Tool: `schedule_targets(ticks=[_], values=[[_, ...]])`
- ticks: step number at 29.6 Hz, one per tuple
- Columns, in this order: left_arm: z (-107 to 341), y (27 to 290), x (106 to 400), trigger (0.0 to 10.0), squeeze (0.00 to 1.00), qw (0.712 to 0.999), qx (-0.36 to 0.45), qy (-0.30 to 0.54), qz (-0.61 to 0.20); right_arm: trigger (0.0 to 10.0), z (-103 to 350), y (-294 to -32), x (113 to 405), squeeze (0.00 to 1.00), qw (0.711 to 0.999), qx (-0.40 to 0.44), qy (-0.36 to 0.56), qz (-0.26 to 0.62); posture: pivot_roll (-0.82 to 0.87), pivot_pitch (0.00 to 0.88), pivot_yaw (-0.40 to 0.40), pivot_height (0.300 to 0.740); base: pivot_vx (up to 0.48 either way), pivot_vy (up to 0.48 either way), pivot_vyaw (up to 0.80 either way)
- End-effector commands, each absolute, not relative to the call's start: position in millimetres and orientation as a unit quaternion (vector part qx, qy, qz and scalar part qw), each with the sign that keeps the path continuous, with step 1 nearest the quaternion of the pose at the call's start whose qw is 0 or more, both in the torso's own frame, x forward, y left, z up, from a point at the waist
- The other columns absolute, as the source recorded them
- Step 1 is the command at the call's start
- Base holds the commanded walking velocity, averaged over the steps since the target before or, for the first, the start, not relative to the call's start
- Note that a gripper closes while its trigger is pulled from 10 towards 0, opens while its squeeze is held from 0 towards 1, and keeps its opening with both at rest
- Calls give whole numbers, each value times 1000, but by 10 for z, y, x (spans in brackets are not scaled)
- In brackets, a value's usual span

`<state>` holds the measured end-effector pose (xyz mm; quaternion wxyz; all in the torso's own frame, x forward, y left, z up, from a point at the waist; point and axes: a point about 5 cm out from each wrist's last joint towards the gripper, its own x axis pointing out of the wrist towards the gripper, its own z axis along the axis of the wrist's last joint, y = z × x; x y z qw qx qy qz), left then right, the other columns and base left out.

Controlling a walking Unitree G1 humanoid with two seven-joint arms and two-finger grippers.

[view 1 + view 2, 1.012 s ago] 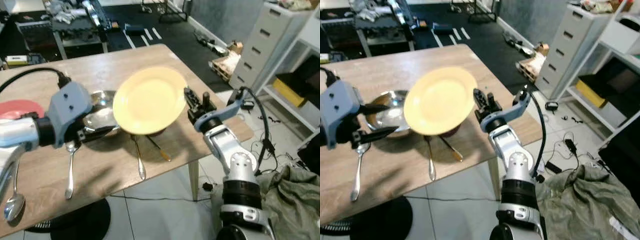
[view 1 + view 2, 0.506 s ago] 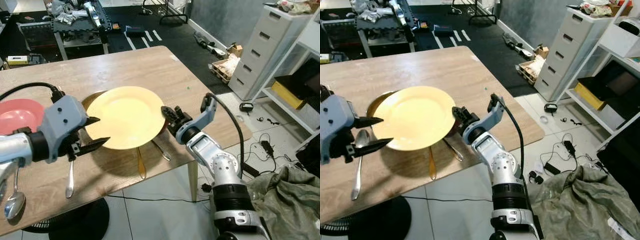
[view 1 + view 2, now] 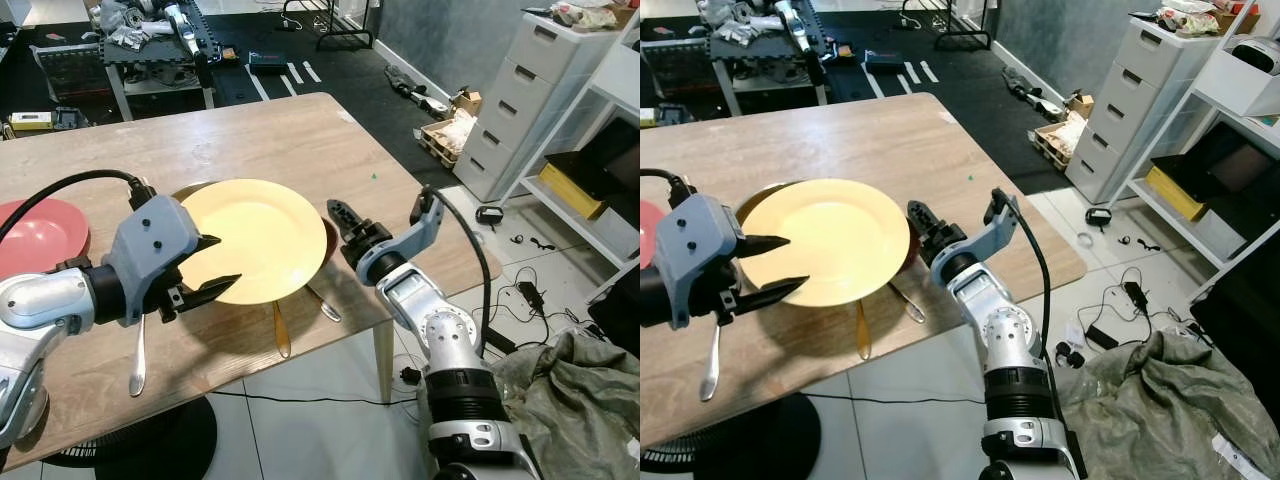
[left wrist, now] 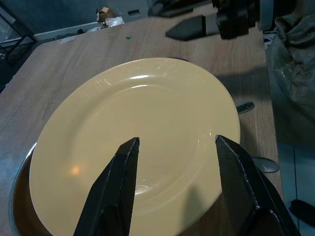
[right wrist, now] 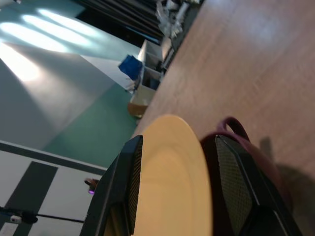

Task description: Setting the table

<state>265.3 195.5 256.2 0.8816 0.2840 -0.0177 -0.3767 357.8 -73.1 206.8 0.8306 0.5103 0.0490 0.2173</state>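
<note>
Nearest the camera, spoons lie along the table's (image 3: 300,130) front edge, one (image 3: 138,365) under the left arm, another (image 3: 281,335) below the plate. Left gripper (image 3: 215,268) hovers at the yellow plate's (image 3: 255,240) near rim, fingers spread wide, holding nothing. That plate, tilted up in the air a second ago, now lies flat, resting over the steel bowl (image 4: 17,206) and a dark maroon mug (image 5: 246,147). Right gripper (image 3: 338,215) has let go and sits just beside the plate's right edge, fingers apart, empty. Further left, the red plate (image 3: 40,230) sits on the tabletop, well apart from the yellow one.
</note>
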Motion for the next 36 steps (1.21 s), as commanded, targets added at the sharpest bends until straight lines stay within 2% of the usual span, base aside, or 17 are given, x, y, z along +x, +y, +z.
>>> schedule_targets(ticks=[1,7,8,10,12,17,21,28,30,36], values=[[2549,1924,2651,10000,0,879,284,-19,-383,10000,2120,-340,3466,0,790,557,52,252,155,59,10,740,0,0,0],[2546,1908,2665,10000,0,878,282,-21,-385,10000,2207,-622,3518,0,808,537,13,240,144,63,14,740,0,0,0],[2536,1901,2668,10000,0,877,282,-19,-389,10000,2219,-739,3517,0,817,526,7,238,137,64,14,740,0,0,0],[2532,1899,2668,10000,0,877,282,-18,-390,10000,2220,-777,3511,0,820,520,7,238,137,64,14,740,0,0,0],[2502,1902,2663,10000,0,874,283,-12,-395,10000,2143,-973,3387,0,846,470,27,250,120,72,16,740,0,0,0],[2532,1912,2720,10000,0,873,298,-23,-385,10000,1931,-1244,3158,0,865,445,59,226,101,82,20,740,0,0,0],[2631,1886,2793,10000,0,865,327,-45,-378,10000,1844,-1279,3049,0,863,452,78,213,95,85,25,740,0,0,0],[2691,1960,2740,10000,0,801,415,-17,-432,10000,1650,-1181,2852,0,837,488,137,207,102,89,34,740,0,0,0],[2695,1968,2747,10000,0,800,416,-17,-431,10000,1641,-1174,2838,0,835,490,141,207,102,89,34,740,0,0,0],[2721,2053,2847,10000,0,789,464,-12,-402,10000,1488,-929,2710,0,798,522,199,224,114,85,32,740,0,0,0]])
